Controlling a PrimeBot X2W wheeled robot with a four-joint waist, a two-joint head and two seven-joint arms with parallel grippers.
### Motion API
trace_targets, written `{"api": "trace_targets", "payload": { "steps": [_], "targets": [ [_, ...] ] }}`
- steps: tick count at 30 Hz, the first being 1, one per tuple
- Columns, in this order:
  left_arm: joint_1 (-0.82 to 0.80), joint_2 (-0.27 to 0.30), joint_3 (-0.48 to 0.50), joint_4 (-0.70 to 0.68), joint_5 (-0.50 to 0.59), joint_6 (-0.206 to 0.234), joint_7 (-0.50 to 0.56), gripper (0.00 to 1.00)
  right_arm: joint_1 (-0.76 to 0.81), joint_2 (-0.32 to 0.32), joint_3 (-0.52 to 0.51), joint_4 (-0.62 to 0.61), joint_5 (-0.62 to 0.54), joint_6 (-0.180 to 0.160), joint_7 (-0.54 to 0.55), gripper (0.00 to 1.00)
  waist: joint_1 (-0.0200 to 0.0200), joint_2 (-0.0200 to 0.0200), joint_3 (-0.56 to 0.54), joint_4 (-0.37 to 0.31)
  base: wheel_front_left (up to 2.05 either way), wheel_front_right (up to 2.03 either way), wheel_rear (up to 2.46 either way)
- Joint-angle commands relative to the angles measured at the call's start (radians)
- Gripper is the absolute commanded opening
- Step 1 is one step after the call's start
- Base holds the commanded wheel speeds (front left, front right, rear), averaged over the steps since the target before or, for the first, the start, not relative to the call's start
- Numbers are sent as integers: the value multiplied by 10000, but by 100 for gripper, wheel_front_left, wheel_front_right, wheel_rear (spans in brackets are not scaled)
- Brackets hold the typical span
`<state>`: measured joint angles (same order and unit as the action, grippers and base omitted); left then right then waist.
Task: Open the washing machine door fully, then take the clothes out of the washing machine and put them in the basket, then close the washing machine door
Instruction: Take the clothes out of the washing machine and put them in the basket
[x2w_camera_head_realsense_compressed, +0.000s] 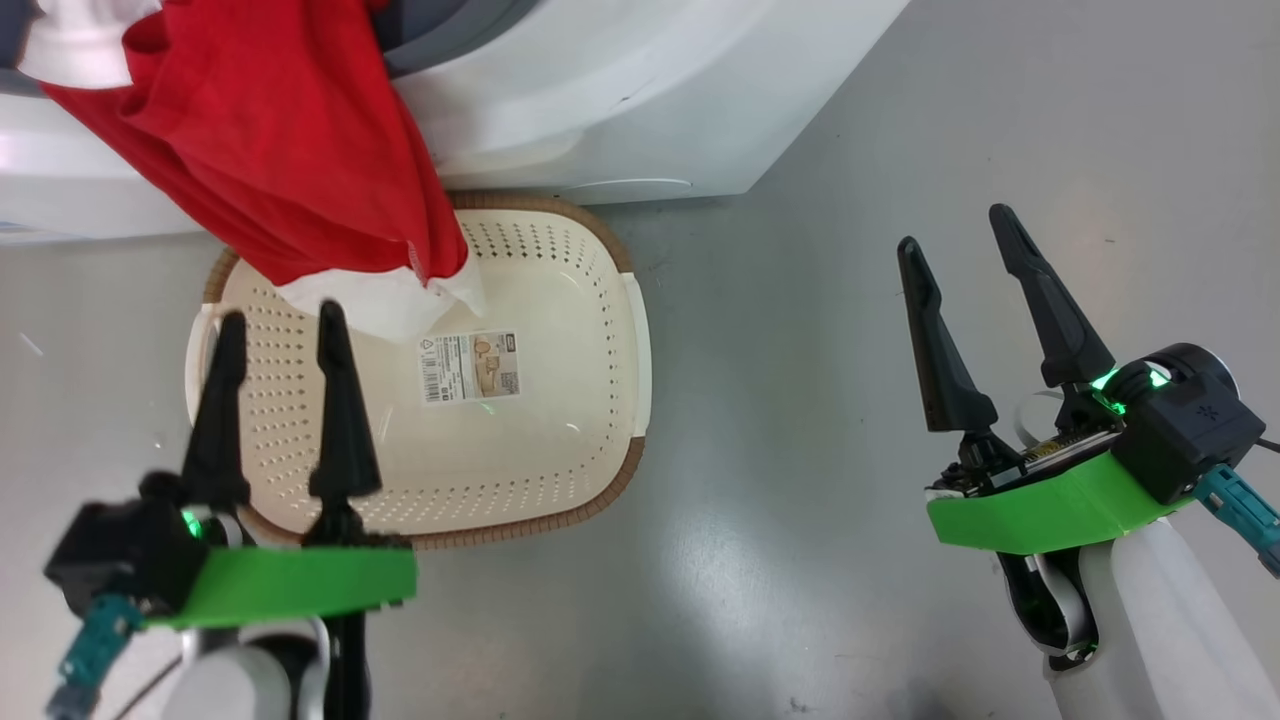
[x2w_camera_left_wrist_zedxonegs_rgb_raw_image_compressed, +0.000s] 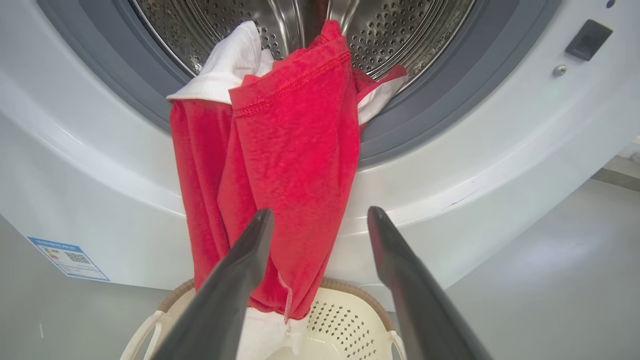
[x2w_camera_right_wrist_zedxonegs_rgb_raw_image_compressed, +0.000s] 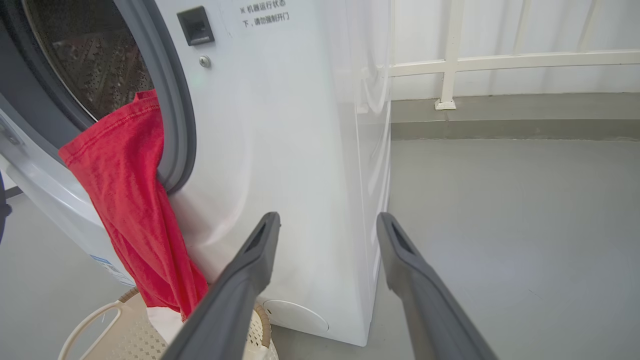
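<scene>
1. Head view: smooth, glossy grey floor (x2w_camera_head_realsense_compressed: 850, 300). On it, a cream perforated plastic basket (x2w_camera_head_realsense_compressed: 640, 340) with a brown woven-look rim, just before the white washing machine (x2w_camera_head_realsense_compressed: 620, 90). Soft red and white clothes (x2w_camera_head_realsense_compressed: 270, 130) draped from the machine, white hem down inside the basket. Left pincer (x2w_camera_head_realsense_compressed: 281, 312) spread and empty above the basket. Right pincer (x2w_camera_head_realsense_compressed: 954, 227) spread and empty over bare floor.
2. Left wrist view: perforated steel drum (x2w_camera_left_wrist_zedxonegs_rgb_raw_image_compressed: 400, 35) ringed by a grey rubber gasket (x2w_camera_left_wrist_zedxonegs_rgb_raw_image_compressed: 400, 130), red knit hanging over the lip. Small blue label (x2w_camera_left_wrist_zedxonegs_rgb_raw_image_compressed: 67, 257) on the front panel.
3. Right wrist view: white railing (x2w_camera_right_wrist_zedxonegs_rgb_raw_image_compressed: 450, 60) behind, red cloth reaching down to the basket.
</scene>
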<state>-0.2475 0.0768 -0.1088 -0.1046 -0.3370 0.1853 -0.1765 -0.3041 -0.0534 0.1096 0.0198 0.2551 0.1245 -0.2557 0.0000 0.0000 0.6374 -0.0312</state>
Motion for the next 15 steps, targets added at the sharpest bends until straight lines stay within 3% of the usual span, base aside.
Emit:
{"api": "trace_targets", "payload": {
  "steps": [1,15],
  "targets": [
    [-183,212,348,-124,-47,-6,-12,100,243,32,252,-234,84,62,-61,100,0,0,18,-10,0,0,0],
    [-2577,650,664,1795,-85,-172,-267,100,102,32,291,-236,158,62,-61,100,0,0,193,-209,0,0,0]
  ]
}}
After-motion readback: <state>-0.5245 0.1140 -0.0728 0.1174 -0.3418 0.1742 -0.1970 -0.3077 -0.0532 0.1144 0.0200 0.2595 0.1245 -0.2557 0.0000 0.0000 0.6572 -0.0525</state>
